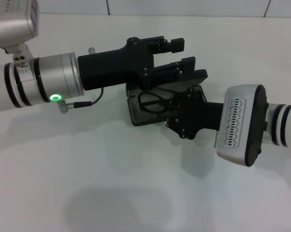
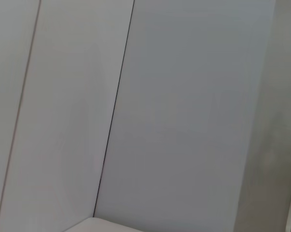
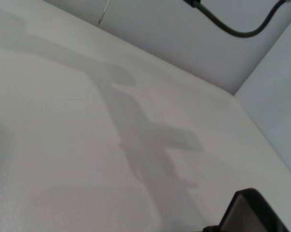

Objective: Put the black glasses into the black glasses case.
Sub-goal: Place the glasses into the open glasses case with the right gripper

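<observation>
lying in the open black glasses case (image 1: 136, 112) (grey-lined), seemingly, the black glasses (image 1: 152, 103); left gripper (image 1: 177, 54) spread above.

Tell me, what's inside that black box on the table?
The flat matte black glasses case lies open, and the thin black wire-framed glasses rest inside it. The left gripper and right gripper cover the rest of the inside.

Both arms are white with silver cuffs and black bands. The left gripper (image 1: 177, 54) is black; a green ring light (image 1: 55, 97) glows beside a thin black cable (image 1: 90, 102).
</observation>
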You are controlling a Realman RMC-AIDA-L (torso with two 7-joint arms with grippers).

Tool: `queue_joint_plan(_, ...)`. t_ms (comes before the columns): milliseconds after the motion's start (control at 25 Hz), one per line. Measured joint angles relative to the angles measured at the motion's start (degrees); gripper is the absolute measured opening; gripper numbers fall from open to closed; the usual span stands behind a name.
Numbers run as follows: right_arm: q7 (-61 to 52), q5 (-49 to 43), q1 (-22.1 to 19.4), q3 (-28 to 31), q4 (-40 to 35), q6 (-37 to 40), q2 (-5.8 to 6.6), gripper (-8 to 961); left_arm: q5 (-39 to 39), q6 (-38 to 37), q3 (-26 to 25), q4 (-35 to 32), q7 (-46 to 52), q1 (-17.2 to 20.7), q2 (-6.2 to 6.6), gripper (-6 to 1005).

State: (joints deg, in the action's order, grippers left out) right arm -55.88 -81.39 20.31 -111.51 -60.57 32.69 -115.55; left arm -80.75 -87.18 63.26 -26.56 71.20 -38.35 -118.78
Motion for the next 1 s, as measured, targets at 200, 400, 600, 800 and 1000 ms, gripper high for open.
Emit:
queue_joint_plan(200, 0.7, 0.0, -2.5, 2.1, -2.7, -0.5, -0.08, 231, 0.0, 0.0, 0.1, 0.0, 0.1, 0.4, -0.02, 561)
queue_joint_plan(400, 0.4, 0.0, -3.4, 3.8, -3.6, -0.7, -0.16, 232, 0.0, 0.0, 0.1, 0.0, 0.1, 0.3, -0.07, 565)
queue_joint_plan(600, 0.4, 0.0, -3.3, 3.9, -3.1, -1.3, -0.23, 232, 0.0, 0.0, 0.1, 0.0, 0.1, -0.1, -0.22, 568)
queue_joint_plan(800, 0.1, 0.0, -1.7, 3.9, -1.4, -1.7, -0.27, 233, 0.0, 0.0, 0.1, 0.0, 0.2, -0.2, -0.23, 571)
queue_joint_plan(1000, -0.3, 0.0, 0.0, 3.4, 0.5, -1.2, -0.33, 233, 0.0, 0.0, 0.1, 0.0, 0.3, -0.3, -0.22, 575)
